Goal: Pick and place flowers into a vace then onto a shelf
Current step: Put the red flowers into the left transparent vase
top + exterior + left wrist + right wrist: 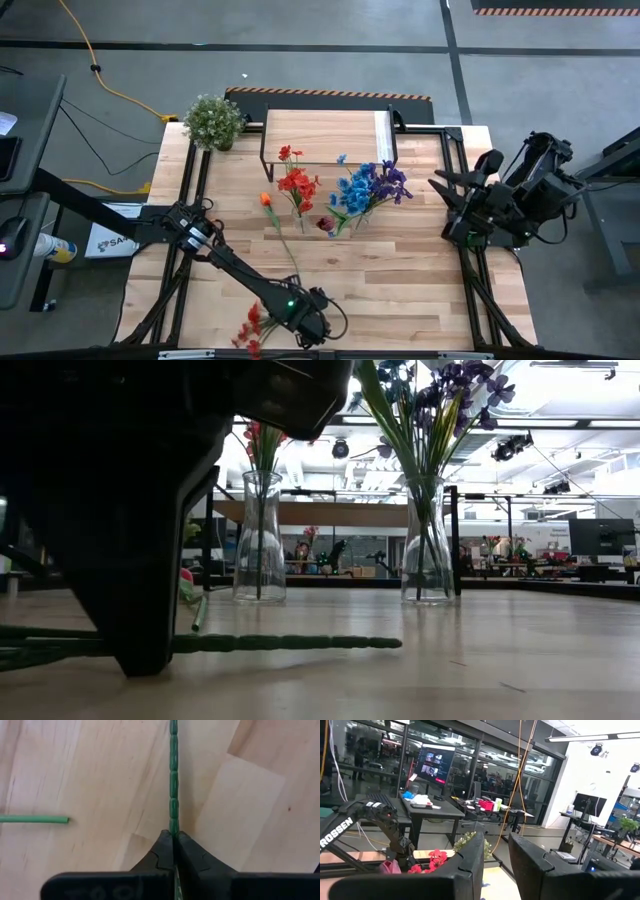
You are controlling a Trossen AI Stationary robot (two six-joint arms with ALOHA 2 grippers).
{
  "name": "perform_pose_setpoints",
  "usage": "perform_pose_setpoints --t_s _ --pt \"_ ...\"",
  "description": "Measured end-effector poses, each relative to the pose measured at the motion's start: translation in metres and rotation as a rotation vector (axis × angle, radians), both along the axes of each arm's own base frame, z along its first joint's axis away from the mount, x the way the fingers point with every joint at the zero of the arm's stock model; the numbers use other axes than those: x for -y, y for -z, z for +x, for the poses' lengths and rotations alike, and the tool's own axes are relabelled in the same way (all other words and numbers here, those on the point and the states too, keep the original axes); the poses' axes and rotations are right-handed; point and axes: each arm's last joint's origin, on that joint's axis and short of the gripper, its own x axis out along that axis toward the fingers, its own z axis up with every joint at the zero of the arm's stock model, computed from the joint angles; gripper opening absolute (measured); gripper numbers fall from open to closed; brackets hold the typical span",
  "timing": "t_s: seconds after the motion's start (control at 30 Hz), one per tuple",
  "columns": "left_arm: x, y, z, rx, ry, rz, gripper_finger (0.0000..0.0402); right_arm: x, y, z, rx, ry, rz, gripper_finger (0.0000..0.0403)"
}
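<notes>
Presently we find the left gripper (312, 325) low at the near edge of the table (420, 290), its fingers (165, 851) clenched on a green stalk (173, 775); the wrist view shows the stalk running straight out from between the closed tips, which suits a lift by the stem rather than by the bloom. The red flower (250, 325) belonging to that area lies just beside the gripper at the table's front, and we judge it to be the one in hand (the join between bloom and stalk is hidden by the arm). A second cut stalk end (35, 819) lies apart on the wood, untouched.

Two glass vases stand mid-table: the left vase (259, 540) holds red blooms (297, 185); the right vase (429, 545) holds blue and purple blooms (372, 185); both stand upright and near the shelf (325, 135), not on it. An orange flower (266, 199) lies loose on the table between vases and gripper; so filling is, in our judgement, incomplete, and the shelf stage not yet begun.

The right gripper (452, 200) waits raised at the table's right edge, fingers parted and holding nothing. A potted plant (214, 121) stands at the far left corner, clear of the work.
</notes>
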Motion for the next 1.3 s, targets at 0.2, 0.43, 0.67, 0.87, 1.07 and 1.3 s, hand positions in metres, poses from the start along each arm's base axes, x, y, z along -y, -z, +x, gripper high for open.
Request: perform_pose_setpoints --t_s 0.2,0.43,0.67,0.87,1.07,1.3 --pt "-0.001 -0.003 -0.002 -0.036 -0.002 -0.043 0.0035 -0.001 -0.001 0.0 0.019 -0.036 -0.015 0.0083" --pt "-0.014 -0.01 -0.001 -0.13 -0.002 -0.077 0.0035 -0.001 0.0 0.001 0.029 -0.046 0.0 0.0083" --pt "-0.034 -0.034 0.004 -0.226 0.064 -0.038 0.0035 -0.002 0.001 0.001 0.018 -0.044 -0.001 0.0083" --pt "-0.047 -0.067 0.009 -0.249 0.095 -0.024 0.0035 -0.004 0.004 0.002 0.0 -0.048 -0.012 0.0083" --pt "-0.057 -0.103 0.004 -0.302 0.075 -0.02 0.0035 -0.004 0.004 0.002 -0.002 -0.048 -0.014 0.0083" --pt "-0.054 -0.139 0.009 -0.194 0.011 -0.139 0.0035 -0.004 0.004 0.002 -0.002 -0.047 -0.013 0.0083"
